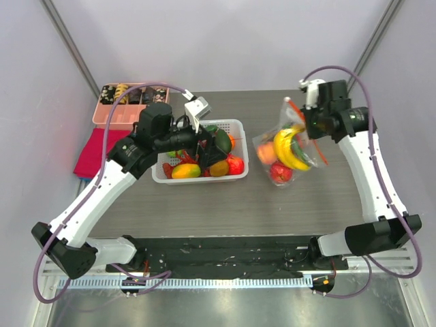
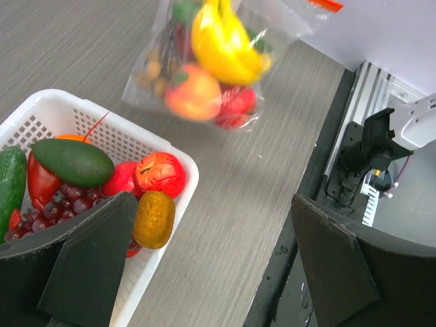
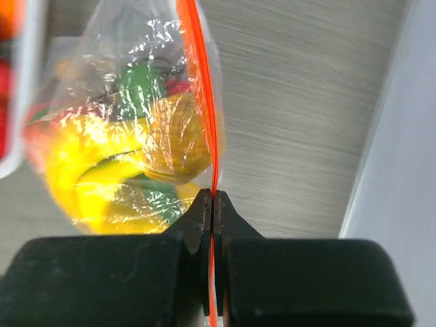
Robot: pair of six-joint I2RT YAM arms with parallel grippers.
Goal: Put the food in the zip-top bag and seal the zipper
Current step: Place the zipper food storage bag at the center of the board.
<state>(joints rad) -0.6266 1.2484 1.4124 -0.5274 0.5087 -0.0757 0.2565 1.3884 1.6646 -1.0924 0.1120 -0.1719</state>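
Note:
The zip-top bag [image 1: 302, 161] hangs from my right gripper, above the table right of the basket. Inside it are yellow bananas [image 1: 289, 148], a peach [image 1: 267, 152] and a red round fruit [image 1: 281, 173]. My right gripper [image 1: 308, 128] is shut on the orange-red zipper [image 3: 205, 82]; the strip runs straight between its closed jaws [image 3: 213, 203]. In the left wrist view the bag [image 2: 146, 82] shows at the top with the bananas [image 2: 221, 44] and peach [image 2: 194, 92]. My left gripper [image 1: 208, 150] hangs over the white basket [image 1: 236, 125], open wide [image 2: 211, 266] and holding nothing.
The basket [image 2: 185, 165] holds other toy fruit: a green avocado [image 2: 73, 162], a brown kiwi [image 2: 154, 218], a red apple [image 2: 161, 174] and dark grapes [image 2: 65, 204]. A pink divided tray [image 1: 107, 116] and a red cloth [image 1: 92, 155] lie at the far left. Walls close in on both sides.

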